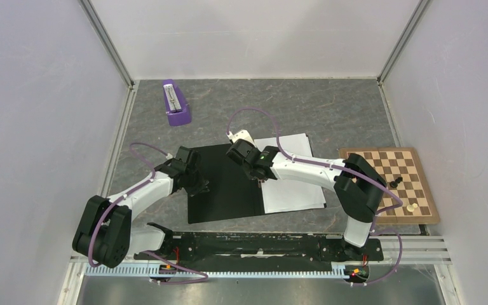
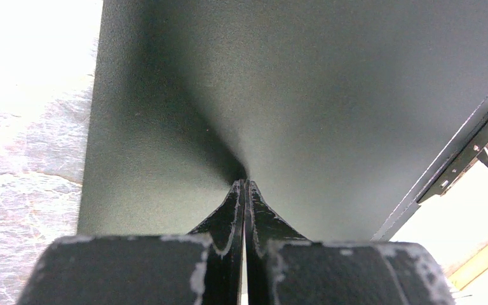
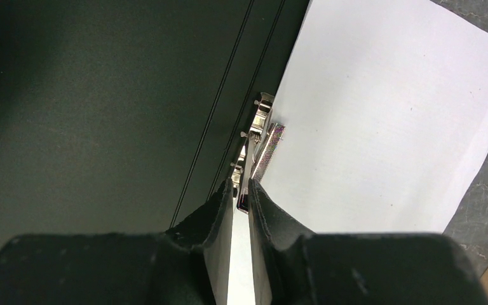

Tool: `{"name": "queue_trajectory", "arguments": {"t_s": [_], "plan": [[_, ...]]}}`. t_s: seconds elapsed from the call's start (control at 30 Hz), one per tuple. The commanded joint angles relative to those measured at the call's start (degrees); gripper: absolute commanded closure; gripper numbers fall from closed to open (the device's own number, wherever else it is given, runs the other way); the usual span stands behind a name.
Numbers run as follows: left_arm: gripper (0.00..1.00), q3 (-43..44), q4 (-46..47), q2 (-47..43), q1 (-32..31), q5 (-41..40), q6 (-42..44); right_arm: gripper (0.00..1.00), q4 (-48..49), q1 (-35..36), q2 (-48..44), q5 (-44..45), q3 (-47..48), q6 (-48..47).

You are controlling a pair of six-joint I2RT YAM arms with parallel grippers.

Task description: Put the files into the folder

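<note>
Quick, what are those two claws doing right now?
Left gripper: shut, empty, tips on the folder.
Right gripper: closed on the metal clip.

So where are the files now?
Top view, right of centre: the files lie between the folder's black half and the chessboard, right tool at their left edge.

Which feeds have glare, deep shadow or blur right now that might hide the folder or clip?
Left wrist: table at upper left is blown out white, and a dark shadow pools on the folder around the left gripper. Right wrist: metal clip sharp, the files bright but not clipped, right gripper blurred up close. Top external: even, no glare.
</note>
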Motion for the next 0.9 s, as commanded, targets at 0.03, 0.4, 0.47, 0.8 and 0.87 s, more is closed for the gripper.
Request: {"name": "queue_trajectory", "arguments": {"t_s": [0.03,0.4,0.47,0.8,0.87], "plan": [[0.98,-0.36,0.39,-0.15,0.15,-0.65,0.6,0.83,-0.44,0.31,-1.9,1.35,0.91,0.45],[0.98,-1.31,0.76,0.86,0.16,-1.5,-1.18,0.85,-0.62,0.58,-2.74,1.44,0.22,0.74],[0.98,-1.39,0.76,0.95,0.21,-1.43,-1.38,0.86,-0.62,0.58,-2.98,1.44,-0.2,0.89],[0.98,-1.53,1.07,1.78,0.21,-1.45,-1.92,0.88,-0.62,0.75,-3.95,1.22,-2.55,1.49],[0.98,-1.63,1.19,1.94,0.17,-1.45,-2.05,0.88,-0.57,0.75,-4.05,1.15,-3.07,1.62]]}}
